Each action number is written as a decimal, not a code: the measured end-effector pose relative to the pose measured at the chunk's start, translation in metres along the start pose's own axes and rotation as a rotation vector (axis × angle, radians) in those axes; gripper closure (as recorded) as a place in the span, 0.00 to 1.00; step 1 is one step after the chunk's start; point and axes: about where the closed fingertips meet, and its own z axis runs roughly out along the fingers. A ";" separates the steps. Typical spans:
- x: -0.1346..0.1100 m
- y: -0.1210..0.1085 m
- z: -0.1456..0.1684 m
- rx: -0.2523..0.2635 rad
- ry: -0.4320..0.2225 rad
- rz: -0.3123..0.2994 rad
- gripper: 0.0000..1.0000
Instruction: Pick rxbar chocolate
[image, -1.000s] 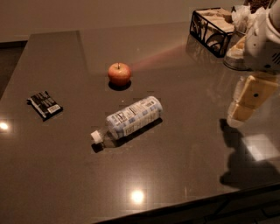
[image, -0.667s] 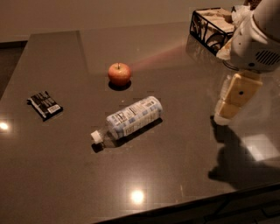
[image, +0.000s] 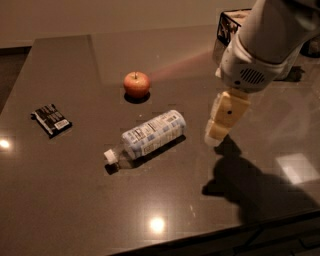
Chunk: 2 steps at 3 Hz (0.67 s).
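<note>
Gripper (image: 215, 134): hangs tip-down over the right part of the surface (image: 75, 210), its shadow just below it. Spread or pressed together: cannot tell.

Rxbar (image: 51, 120): flat on the surface, well apart from the gripper, far toward the left edge of the view, at about the gripper's height in frame.

Bottle (image: 147, 137): on its side between gripper and rxbar, base end near the gripper, white cap pointing away from it.

Apple (image: 136, 83): upright, beyond the bottle, up and left of the gripper.

Wire basket (image: 227, 25): behind the arm, at the far edge.
</note>
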 end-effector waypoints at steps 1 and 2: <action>-0.039 -0.001 0.020 0.026 -0.003 0.035 0.00; -0.074 -0.007 0.036 0.028 -0.008 0.089 0.00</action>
